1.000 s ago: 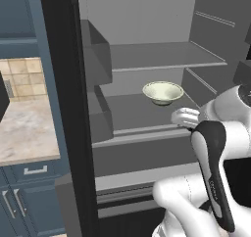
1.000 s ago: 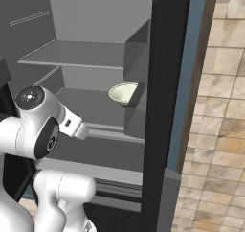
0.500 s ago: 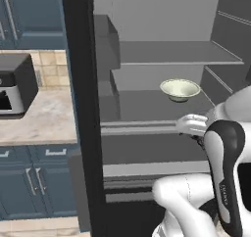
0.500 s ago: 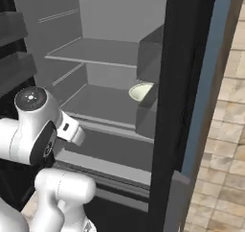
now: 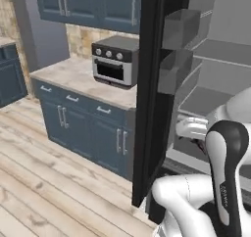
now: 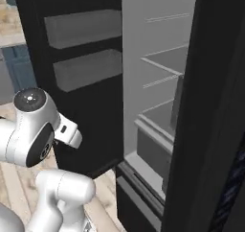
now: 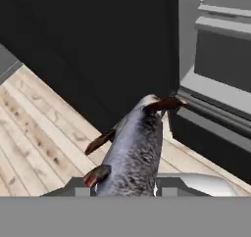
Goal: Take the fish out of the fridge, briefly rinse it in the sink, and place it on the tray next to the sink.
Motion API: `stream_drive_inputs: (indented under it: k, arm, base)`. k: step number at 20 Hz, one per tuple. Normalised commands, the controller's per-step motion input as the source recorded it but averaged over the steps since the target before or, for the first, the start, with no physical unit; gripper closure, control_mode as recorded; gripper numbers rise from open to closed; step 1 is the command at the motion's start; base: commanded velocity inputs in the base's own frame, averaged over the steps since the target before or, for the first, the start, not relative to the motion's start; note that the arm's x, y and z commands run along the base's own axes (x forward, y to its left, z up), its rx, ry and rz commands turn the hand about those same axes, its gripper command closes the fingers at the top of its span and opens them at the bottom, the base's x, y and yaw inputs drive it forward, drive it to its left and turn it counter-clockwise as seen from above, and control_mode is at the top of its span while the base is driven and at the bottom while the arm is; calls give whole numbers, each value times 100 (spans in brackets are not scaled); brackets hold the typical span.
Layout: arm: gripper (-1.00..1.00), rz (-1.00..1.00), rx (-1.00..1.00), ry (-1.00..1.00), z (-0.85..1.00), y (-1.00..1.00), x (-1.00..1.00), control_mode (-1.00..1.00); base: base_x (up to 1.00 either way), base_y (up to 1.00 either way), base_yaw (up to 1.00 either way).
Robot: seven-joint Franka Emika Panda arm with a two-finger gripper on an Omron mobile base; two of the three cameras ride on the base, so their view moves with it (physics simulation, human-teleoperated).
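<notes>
In the hand view the fish [image 7: 135, 150], grey and speckled with dark reddish fins, points away from the camera over the wooden floor. My gripper [image 7: 125, 186] is shut on its near end, one finger on each side. Behind it stand the dark fridge [image 7: 98, 45] door and the fridge's grey lower front. In the left base view the fridge door's black edge [image 5: 153, 108] with its grey door bins [image 5: 179, 30] rises just left of my arm. Grey fridge shelves [image 6: 165, 63] show in the right base view. The sink and the tray are out of view.
A silver toaster oven [image 5: 113, 60] sits on a marble counter [image 5: 68, 77] over blue cabinets [image 5: 83, 128], left of the fridge door. Wooden floor [image 5: 44, 182] spreads at the lower left. The open door stands close to my arm.
Both base views have swung left, so the camera has moved: the fridge interior slid to the right and the counter with the toaster oven came into view. The pale bowl has left the frame.
</notes>
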Motion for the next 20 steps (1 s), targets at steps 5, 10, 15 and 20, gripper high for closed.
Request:
stream_drive_inputs:
  k: [5, 10, 15, 20]
  arm:
    - [100, 0, 0, 0, 0, 0, 0, 100]
    - [100, 0, 0, 0, 0, 0, 0, 100]
    - [100, 0, 0, 0, 0, 0, 0, 100]
    - [100, 0, 0, 0, 0, 0, 0, 100]
  base:
    - [0, 0, 98]
    - [0, 16, 94]
    - [44, 15, 71]
    - [100, 54, -15]
